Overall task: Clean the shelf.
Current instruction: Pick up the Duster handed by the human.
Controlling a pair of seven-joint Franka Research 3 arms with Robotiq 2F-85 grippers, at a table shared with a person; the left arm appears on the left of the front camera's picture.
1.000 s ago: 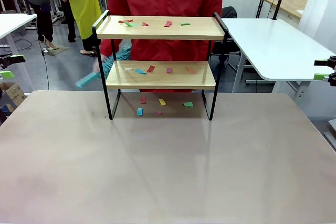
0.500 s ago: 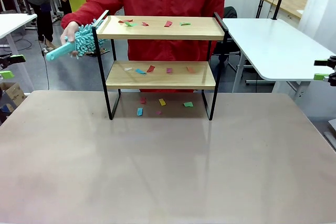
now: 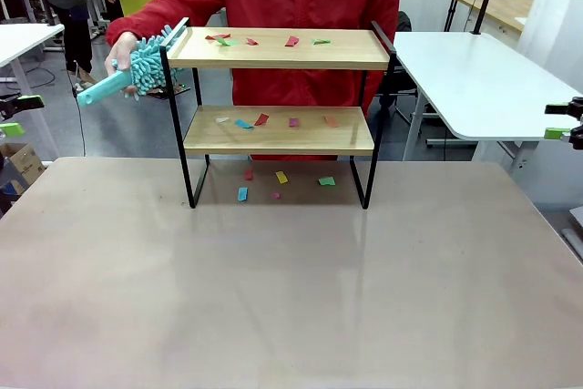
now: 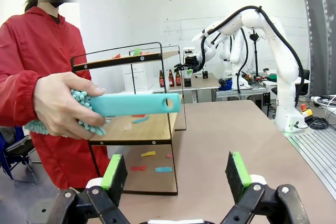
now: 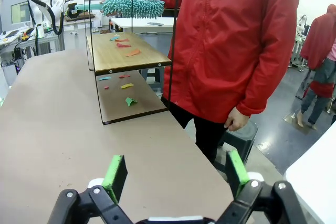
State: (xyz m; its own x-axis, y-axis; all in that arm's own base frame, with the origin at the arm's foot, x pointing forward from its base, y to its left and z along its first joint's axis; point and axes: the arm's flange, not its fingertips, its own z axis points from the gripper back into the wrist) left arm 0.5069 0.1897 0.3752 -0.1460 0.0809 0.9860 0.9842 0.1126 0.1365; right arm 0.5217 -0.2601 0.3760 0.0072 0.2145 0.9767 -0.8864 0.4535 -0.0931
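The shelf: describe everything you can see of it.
The small two-tier shelf has two light wooden boards in a thin black metal frame with raised end rails. It stands upright at the far edge of the brown table. On both boards and beneath it lie small coloured paper scraps. A fluffy teal duster is beside it.

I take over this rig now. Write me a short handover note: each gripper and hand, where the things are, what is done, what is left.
Left gripper: open, empty, away from the shelf.
Right gripper: open, empty, also away from it.
The person's hand holds a teal duster at the shelf's left end, level with the top board.
Paper scraps lie on both boards and on the table underneath.
Done: nothing swept yet. Left: both boards.
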